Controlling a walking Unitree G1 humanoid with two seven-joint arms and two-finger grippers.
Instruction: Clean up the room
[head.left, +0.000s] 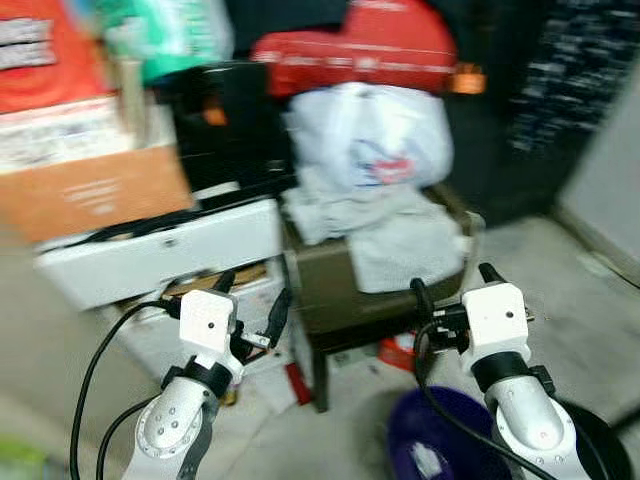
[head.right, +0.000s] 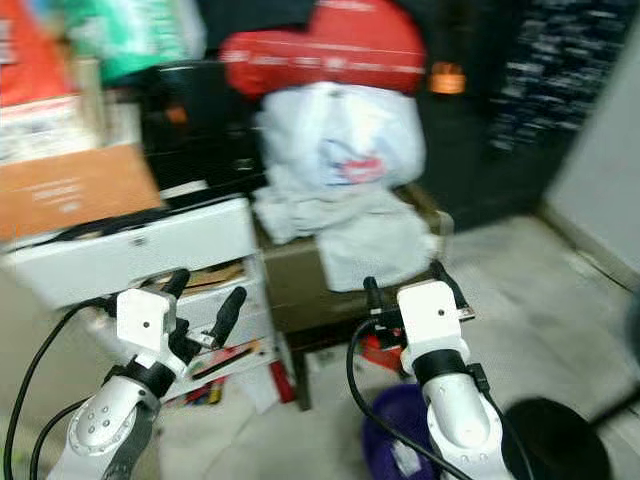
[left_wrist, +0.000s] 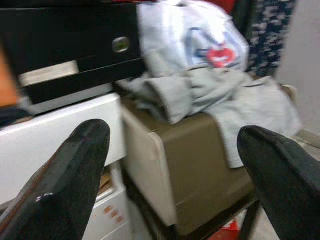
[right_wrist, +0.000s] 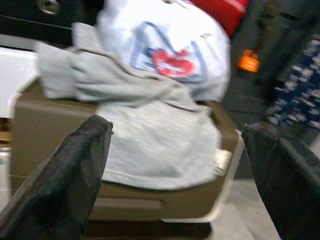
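Grey cloth (head.left: 400, 235) drapes over the brown stool (head.left: 330, 290) ahead of you, with a white bag (head.left: 375, 135) piled on top and a red cushion (head.left: 365, 45) above that. Your left gripper (head.left: 252, 300) and right gripper (head.left: 455, 285) hover before it, jaws wide open, holding nothing. White drawers (head.left: 160, 250) stand left; a purple bin (head.left: 440, 440) sits below.

Whole scene motion-blurred. Print on white plastic bag (head.left: 372, 135) beyond fingers unreadable. Lettering on red bag (head.left: 370, 45) above it smeared. Grey cloth (right_wrist: 150, 125) ahead of right fingers (right_wrist: 75, 170) covers top of brown stool (right_wrist: 45, 120). Purple bin (head.left: 440, 440) below right arm partly hidden, cut by edge; contents indistinct.
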